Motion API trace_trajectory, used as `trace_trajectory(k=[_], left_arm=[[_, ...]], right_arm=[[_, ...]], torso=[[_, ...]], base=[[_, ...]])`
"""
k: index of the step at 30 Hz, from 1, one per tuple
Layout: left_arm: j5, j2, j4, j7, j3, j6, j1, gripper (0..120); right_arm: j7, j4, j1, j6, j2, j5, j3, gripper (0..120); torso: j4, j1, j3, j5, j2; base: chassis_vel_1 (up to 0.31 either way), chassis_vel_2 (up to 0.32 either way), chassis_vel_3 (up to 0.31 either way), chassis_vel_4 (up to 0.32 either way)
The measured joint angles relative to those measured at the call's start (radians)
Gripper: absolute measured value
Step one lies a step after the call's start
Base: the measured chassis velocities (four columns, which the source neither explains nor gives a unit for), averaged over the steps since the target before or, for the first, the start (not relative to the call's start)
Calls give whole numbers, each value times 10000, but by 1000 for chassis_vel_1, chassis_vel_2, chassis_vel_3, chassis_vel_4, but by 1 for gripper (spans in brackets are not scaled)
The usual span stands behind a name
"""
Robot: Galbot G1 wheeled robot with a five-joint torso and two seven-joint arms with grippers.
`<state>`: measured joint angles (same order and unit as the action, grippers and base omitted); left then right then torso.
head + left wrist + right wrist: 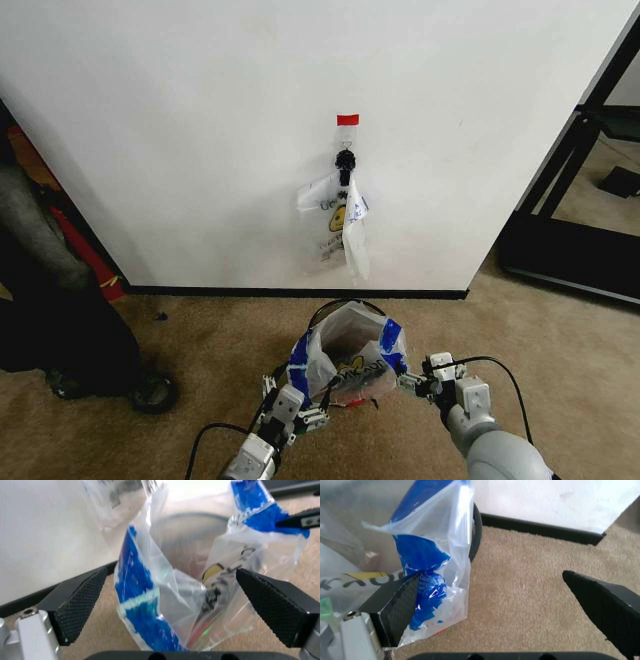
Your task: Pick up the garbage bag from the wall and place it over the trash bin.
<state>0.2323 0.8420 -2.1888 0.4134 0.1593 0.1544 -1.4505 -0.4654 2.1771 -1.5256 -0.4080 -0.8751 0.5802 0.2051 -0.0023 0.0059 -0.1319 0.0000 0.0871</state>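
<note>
garbage bag draped over trash bin | grippers flank it | more bags on wall

Tan carpet floor, bag-lined trash bin standing on it near the wall's black baseboard

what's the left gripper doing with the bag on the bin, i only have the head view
Observer: In the left wrist view the left gripper is open. Its fingers stand on either side of the garbage bag and are not clamped on it.
Operator: and the right one
Observer: The right gripper is open too. One of its fingers lies against the bag's blue patch, and the other is out over bare carpet.
Operator: can you see the bin rim from down there
Observer: Yes, the trash bin shows its round rim through the plastic in the left wrist view. I cannot tell whether the bag sits over it all the way round.
</note>
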Motion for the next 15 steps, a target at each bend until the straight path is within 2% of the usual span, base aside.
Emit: trace_trajectory(k=[15], left_arm=[[828, -278, -836, -22, -1046, -232, -211, 100]], right_arm=[[406, 742, -1081, 1131, 483, -1117, 691, 100]], torso=[[-1, 0, 0, 0, 0]], base=[[0, 0, 0, 0]])
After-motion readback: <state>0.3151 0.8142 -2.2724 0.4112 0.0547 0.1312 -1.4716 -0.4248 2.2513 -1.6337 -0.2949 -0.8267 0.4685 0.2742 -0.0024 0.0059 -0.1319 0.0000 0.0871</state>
